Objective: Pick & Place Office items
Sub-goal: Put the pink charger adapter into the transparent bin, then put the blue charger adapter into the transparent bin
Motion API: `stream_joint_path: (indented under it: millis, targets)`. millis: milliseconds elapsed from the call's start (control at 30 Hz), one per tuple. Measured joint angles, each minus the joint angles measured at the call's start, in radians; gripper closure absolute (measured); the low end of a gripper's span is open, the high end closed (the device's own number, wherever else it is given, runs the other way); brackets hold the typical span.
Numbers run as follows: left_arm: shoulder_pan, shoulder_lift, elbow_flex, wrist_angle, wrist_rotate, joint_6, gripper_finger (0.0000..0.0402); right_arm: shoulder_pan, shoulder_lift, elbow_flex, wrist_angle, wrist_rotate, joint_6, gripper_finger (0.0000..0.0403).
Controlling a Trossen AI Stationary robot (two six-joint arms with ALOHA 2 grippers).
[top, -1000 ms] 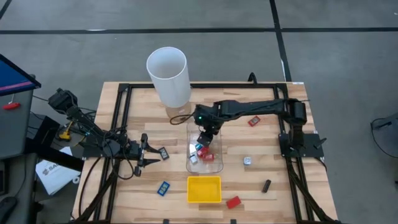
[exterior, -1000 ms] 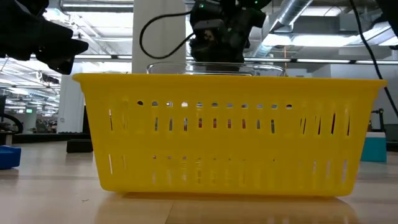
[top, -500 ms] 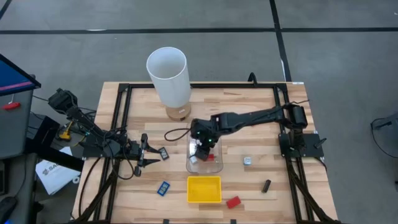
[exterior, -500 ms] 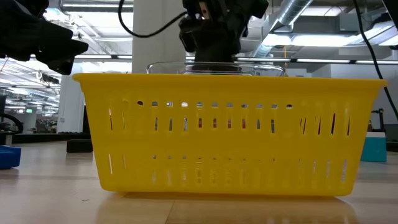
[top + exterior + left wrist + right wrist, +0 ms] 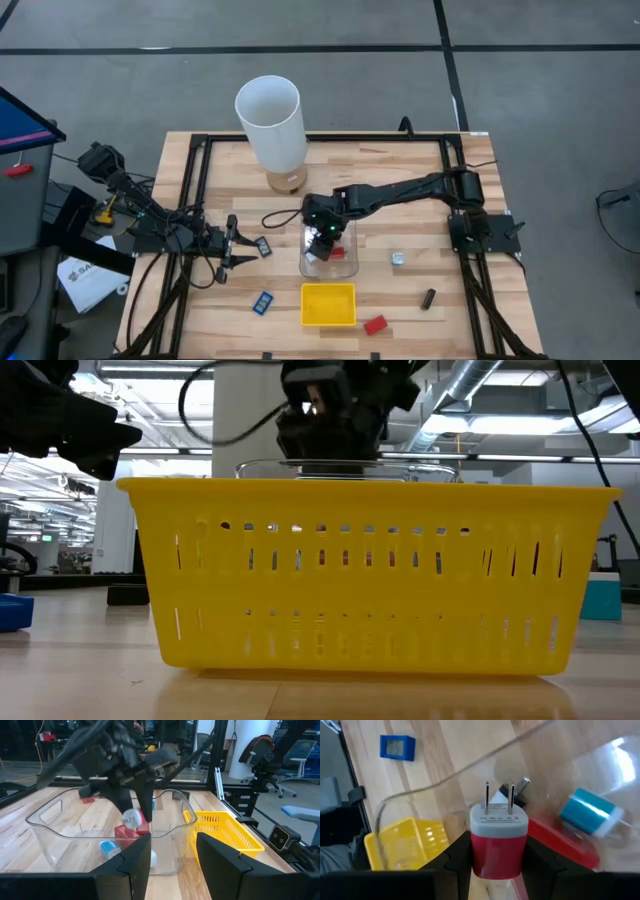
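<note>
Right gripper grips red charger over clear bin.

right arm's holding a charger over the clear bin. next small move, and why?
Probably open the right pincer and let go. It grips a red-and-white plug charger, prongs pointing away, and the high view puts it over the clear plastic rectangular bin, where a red block and teal roll already lie.
</note>
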Motion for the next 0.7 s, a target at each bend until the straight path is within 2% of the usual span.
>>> stream_joint_path:
  millis: [333, 533, 700]
  targets:
    - [0.0, 0.001, 0.0, -0.002, 0.0, 0.0, 0.0247, 0.0, 0.008, 0.002, 0.013, -0.004, -0.002, 0.0281]
    - [0.0, 0.001, 0.0, -0.002, 0.0, 0.0, 0.0247, -0.001, 0.008, 0.002, 0.022, 0.0, -0.004, 0.0218]
    - [0.0, 0.001, 0.0, -0.002, 0.0, 0.0, 0.0247, -0.006, 0.008, 0.002, 0.058, 0.0, -0.016, 0.0208]
